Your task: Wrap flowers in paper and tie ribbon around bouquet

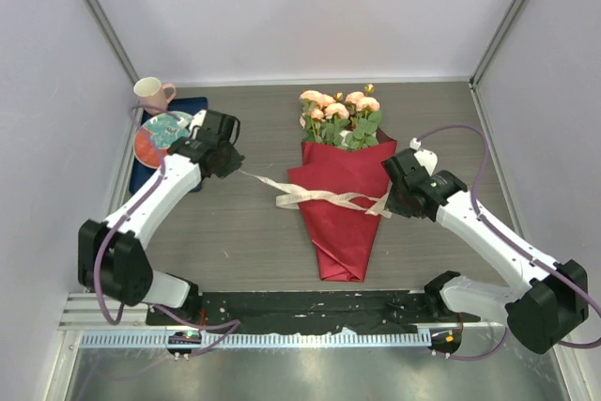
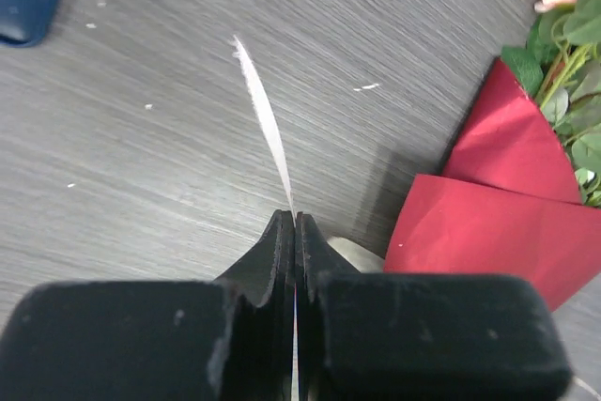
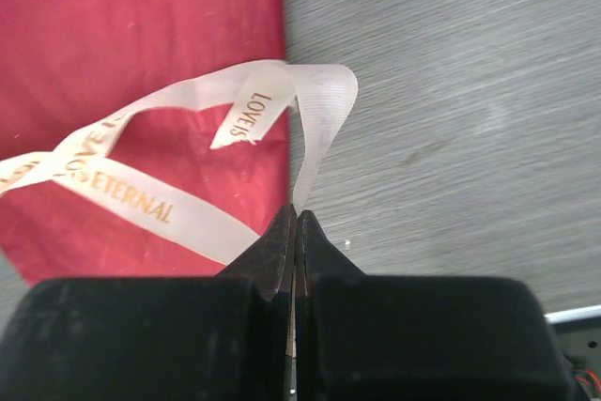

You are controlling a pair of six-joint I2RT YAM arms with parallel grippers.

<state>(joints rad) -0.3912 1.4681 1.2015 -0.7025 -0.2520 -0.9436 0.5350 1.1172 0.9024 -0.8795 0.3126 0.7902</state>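
Bottom of the top view first: the narrow tip of the deep-red, slightly crinkly paper (image 1: 340,232) points toward the arm bases. It's rolled into a cone lying on the grey wood-grain table (image 1: 244,251). Up to mid-frame, and the long cream-white satin ribbon (image 1: 319,197) crosses the cone. The right wrist view shows gold lettering on it. At the cone's right edge the right gripper (image 1: 388,202) is clamped on one end of the strip, jaws pressed together with the ribbon running straight in between them. Over on the left, the left gripper (image 1: 233,166) is closed too, pinching the other end, which runs off the cone and across the bare table to reach it. Further up, at top centre, the flowers (image 1: 338,110), pale pink-peach roses with green leaves, spill out of the cone's wide mouth. Far upper left there's a dark blue tray (image 1: 192,102) and a round red-and-teal plate (image 1: 150,143) partly under the left arm. Right at the back sits a pink mug (image 1: 153,93).
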